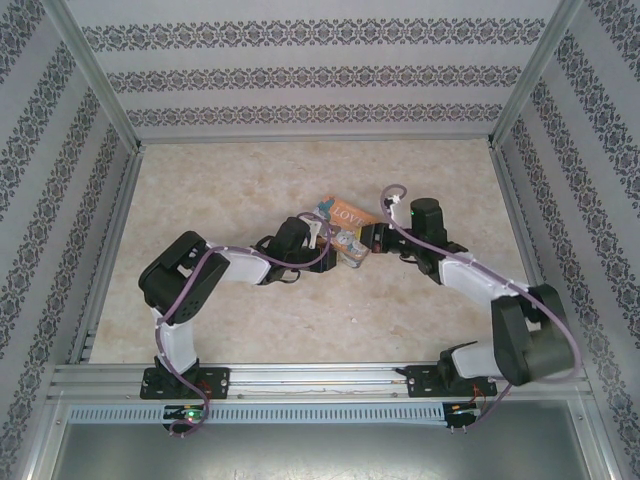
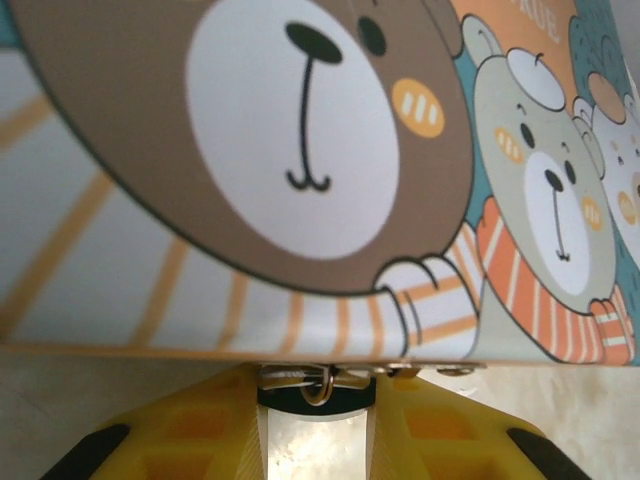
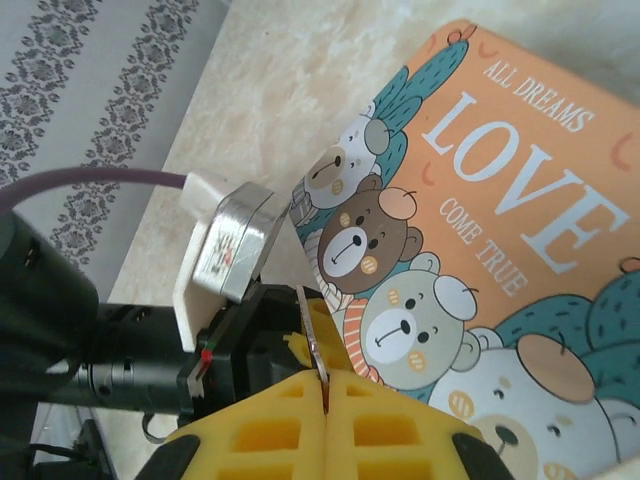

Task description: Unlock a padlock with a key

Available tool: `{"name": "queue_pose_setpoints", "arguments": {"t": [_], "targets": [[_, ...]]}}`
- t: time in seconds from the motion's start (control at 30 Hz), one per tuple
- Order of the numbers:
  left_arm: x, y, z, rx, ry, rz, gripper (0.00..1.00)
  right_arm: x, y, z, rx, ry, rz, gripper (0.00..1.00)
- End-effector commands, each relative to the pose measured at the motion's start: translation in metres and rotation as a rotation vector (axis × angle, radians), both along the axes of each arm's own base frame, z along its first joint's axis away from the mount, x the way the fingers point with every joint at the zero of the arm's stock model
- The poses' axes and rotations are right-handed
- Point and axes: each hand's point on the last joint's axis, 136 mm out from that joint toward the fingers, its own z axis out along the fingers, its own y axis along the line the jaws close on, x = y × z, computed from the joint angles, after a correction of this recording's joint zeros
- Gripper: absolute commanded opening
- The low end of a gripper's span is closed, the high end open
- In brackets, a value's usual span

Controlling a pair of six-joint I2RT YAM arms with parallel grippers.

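Right fingers [image 3: 380, 425] clamped together on key [image 3: 313, 335], blade poking out beside tin box [image 3: 520, 200], counter [image 1: 250, 180] centre. Left fingers [image 2: 190, 430] slightly apart at box clasp [image 2: 318, 378]; cannot tell what they grip.

**Padlock at the tin's edge, key pinched upright**

The tiny padlock [image 2: 300, 397], a dark body in shadow topped by a silver wire shackle, sits right against the lower edge of the bear-printed tin box [image 2: 300, 150]. Its shackle loop is hooked into the small metal fitting there. The body spans the gap between the left gripper's [image 2: 316, 425] yellow fingers and touches both.

The thin dull-metal key [image 3: 313, 335], seen edge-on as a sliver, stands out of the seam where the right gripper's [image 3: 325, 395] yellow fingers press together. It leans slightly left, and its tip is near the tin's corner.
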Motion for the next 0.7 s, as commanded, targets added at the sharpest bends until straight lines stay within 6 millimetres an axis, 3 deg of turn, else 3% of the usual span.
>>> {"name": "queue_pose_setpoints", "arguments": {"t": [0.0, 0.37, 0.4, 0.67], "targets": [[-0.007, -0.013, 0.030, -0.075, 0.047, -0.013, 0.24, -0.011, -0.009, -0.003, -0.039, -0.078, 0.001, 0.00], [-0.013, -0.022, 0.066, -0.199, 0.123, 0.005, 0.23, -0.056, -0.005, -0.011, -0.109, -0.241, 0.031, 0.00], [-0.014, -0.024, 0.070, -0.211, 0.126, 0.000, 0.23, -0.062, -0.005, -0.022, -0.126, -0.233, 0.034, 0.00], [-0.014, -0.029, 0.085, -0.273, 0.166, 0.014, 0.23, -0.081, 0.004, -0.050, -0.223, -0.276, 0.050, 0.00]]}}
